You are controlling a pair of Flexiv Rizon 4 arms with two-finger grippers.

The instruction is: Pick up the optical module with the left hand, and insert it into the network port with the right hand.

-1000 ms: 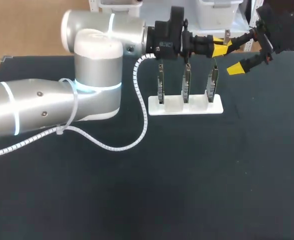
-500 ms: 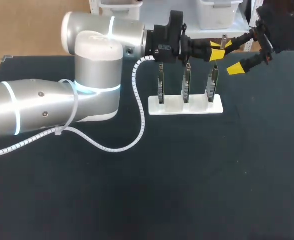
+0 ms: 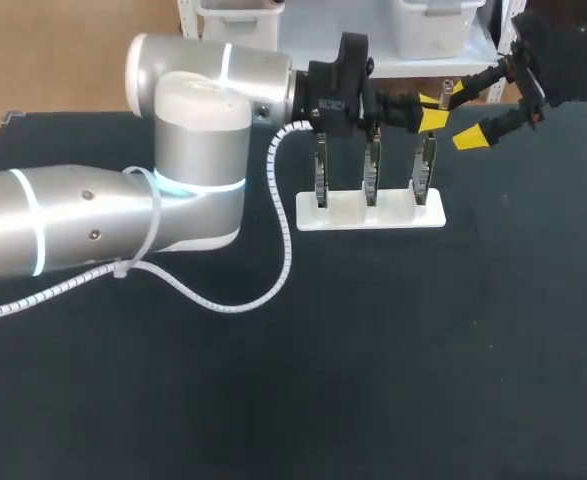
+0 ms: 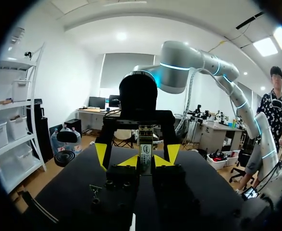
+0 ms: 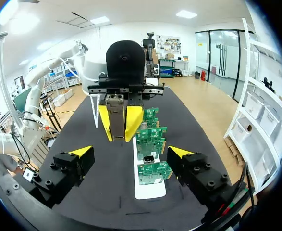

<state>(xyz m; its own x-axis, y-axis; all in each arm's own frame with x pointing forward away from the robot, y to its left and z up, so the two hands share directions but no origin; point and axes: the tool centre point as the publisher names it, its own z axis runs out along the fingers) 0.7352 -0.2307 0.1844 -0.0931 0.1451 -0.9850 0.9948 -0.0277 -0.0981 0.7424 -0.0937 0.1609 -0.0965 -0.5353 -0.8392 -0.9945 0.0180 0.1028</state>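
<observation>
Swung the left arm (image 3: pixel 93 225) slightly nearer the white stand (image 3: pixel 373 212). Holds the right gripper (image 3: pixel 464 113) spread wide above the stand's right end. Lowered the left gripper (image 3: pixel 433 111) toward the stand, pinching the optical module (image 3: pixel 447 88) upright. Looks ready for handover.

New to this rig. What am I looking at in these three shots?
Two robot arms at a black table. One picture looks down from overhead; the other two come from cameras on each wrist, facing each other. On the table stands a white holder with three upright green circuit boards. The left claw is shut on a small optical module, held near the boards. The right claw is open and empty, facing it.
</observation>
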